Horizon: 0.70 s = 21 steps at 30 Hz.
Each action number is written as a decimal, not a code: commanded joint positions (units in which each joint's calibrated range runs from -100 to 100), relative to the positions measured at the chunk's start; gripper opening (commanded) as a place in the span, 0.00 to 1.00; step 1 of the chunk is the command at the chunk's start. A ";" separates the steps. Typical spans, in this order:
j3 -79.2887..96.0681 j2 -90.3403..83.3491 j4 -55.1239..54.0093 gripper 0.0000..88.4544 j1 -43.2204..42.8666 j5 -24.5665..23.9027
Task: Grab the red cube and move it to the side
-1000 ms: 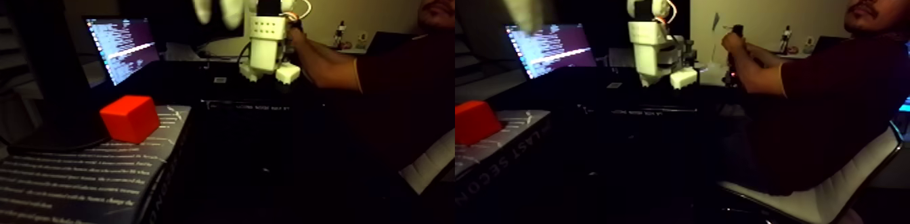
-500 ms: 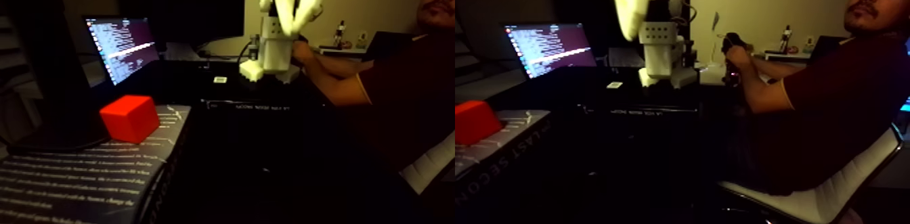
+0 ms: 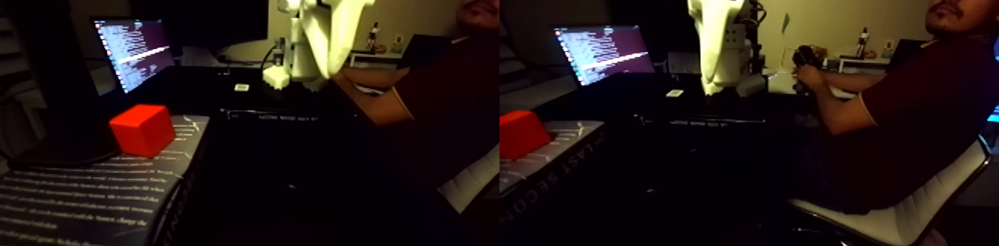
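fixed view, left half of the side-by-side picture. the red cube (image 3: 143,129) sat on the far end of a dark printed book (image 3: 97,189), toward the lower left, with nothing touching it. the white gripper (image 3: 321,70) hung high and well to the right of the cube, tips pointing down over the dark table (image 3: 297,160). its fingers showed as one pale tapering mass, so whether the jaws stood open or closed could not be told; nothing was seen held in them. a lit laptop screen (image 3: 134,52) stood behind the cube.

fixed view, right half. the same cube was cut by the left edge of this half, on the same book, and the gripper again hung far above and to the right of it. a seated person (image 3: 914,108) held a handle (image 3: 806,59) at the far side of the table.

reading of the step. the task appeared to be at the approach, the grasp not yet made. a good approach would probably carry the gripper across toward the cube while high, spread the jaws before descending, then straddle two opposite faces squarely. the cube's place near the book's edge suggested that a glancing touch might push it off.
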 commanded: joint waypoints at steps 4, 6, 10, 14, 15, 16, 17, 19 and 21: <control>5.18 -8.00 -0.79 0.01 -0.62 -3.37; 6.18 -9.68 -0.88 0.01 -0.62 -3.91; 9.90 -13.30 -3.16 0.01 -0.21 -5.69; 12.53 -14.98 -4.17 0.01 -0.04 -7.52; 12.80 -14.98 -4.26 0.01 -0.12 -7.79; 13.07 -14.98 -4.26 0.01 -0.21 -7.85; 13.52 -14.98 -4.26 0.01 -0.37 -8.12; 14.34 -15.06 -4.26 0.01 -0.46 -8.60; 14.70 -15.06 -4.26 0.01 -0.54 -8.71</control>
